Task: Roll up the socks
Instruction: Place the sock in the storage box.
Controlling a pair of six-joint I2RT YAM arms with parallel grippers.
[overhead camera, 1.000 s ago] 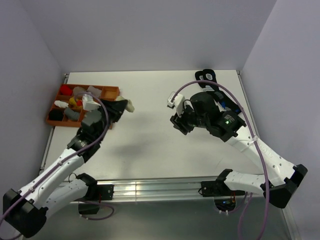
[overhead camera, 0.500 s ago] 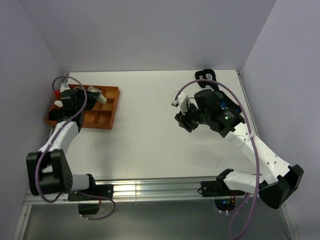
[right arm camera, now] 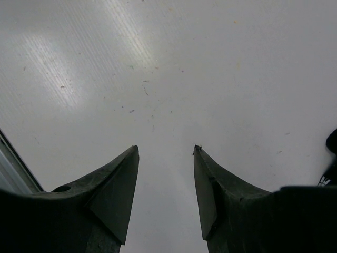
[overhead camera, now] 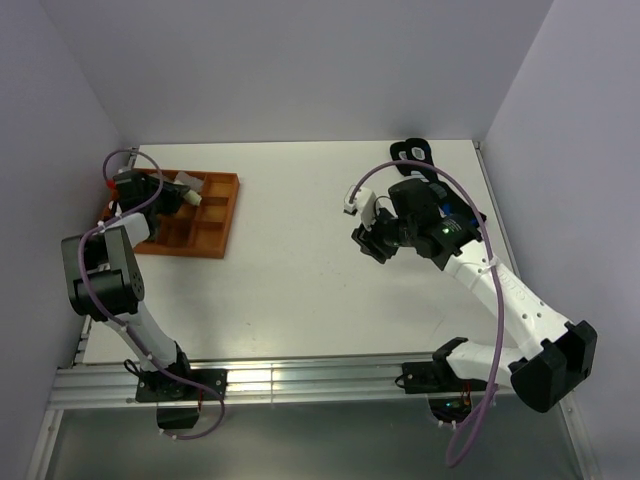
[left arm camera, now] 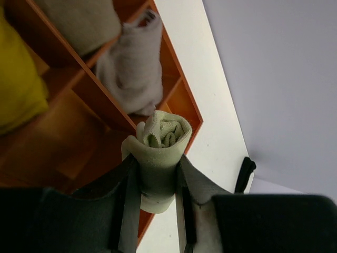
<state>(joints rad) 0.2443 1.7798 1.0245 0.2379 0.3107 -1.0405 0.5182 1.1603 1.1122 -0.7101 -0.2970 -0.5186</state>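
White table (overhead camera: 290,290), plain pale walls, and an orange tray (overhead camera: 215,235) at the far left corner: that corner is where you are working.

Your left gripper (left arm camera: 156,167) is pinching 1 pale cream-yellow roll (left arm camera: 160,139) between its 2 fingers. The spiral end points away from the wrist and the lower part is hidden between the pads. It hangs above the tray, over a divider near the far rim, touching no compartment. A grey bundle (left arm camera: 131,68) lies in the cell just beyond it, and a yellow bundle (left arm camera: 16,79) sits further left. From these views I cannot tell whether the taupe sock is wound inside the roll.

Your right gripper (right arm camera: 166,158) is half open over bare table at mid-right, holding nothing, well apart from the tray.

The rolling itself looks done, so the step in hand is stowing the roll. Next, you would likely:
- shift off the divider and centre the roll over a bare cell near the grey bundle
- lower it until the roll is seated inside the walls, then spread the fingers
- release low, since soft fabric may unwind or tip over the rim if dropped from height
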